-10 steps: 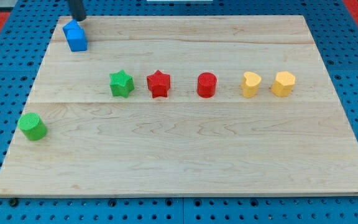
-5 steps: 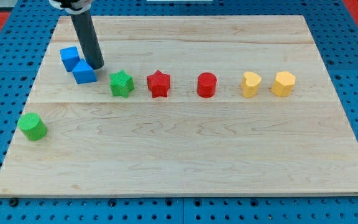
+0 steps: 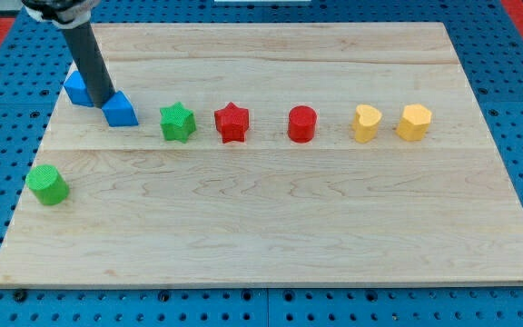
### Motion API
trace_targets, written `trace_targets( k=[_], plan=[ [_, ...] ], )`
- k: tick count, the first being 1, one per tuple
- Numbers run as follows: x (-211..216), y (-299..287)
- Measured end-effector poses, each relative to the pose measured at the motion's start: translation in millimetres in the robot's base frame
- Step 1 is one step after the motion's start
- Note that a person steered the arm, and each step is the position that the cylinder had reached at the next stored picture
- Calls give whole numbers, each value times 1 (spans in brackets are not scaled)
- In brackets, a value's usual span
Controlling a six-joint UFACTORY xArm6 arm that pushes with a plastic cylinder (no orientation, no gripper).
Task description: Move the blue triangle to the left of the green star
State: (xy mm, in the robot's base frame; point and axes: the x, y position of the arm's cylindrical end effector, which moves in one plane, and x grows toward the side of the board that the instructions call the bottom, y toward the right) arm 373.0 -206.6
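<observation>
The blue triangle (image 3: 121,110) lies on the wooden board, a short gap to the left of the green star (image 3: 177,122). A blue cube (image 3: 77,88) sits just up and left of the triangle, partly hidden by the rod. My tip (image 3: 101,101) rests between the cube and the triangle, touching or nearly touching both. The dark rod rises from there toward the view's top left.
To the right of the green star stand, in a row, a red star (image 3: 231,122), a red cylinder (image 3: 302,123) and two yellow blocks (image 3: 366,123) (image 3: 414,122). A green cylinder (image 3: 47,184) sits near the board's left edge (image 3: 25,209).
The two blue blocks came down from the top left corner. My tip has since moved left from the triangle's right side to between the blocks, and the cube has slid left.
</observation>
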Motion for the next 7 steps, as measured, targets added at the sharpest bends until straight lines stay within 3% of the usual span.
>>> trace_targets(
  k=[6,7],
  plan=[
    [15,9],
    [21,-43]
  ],
)
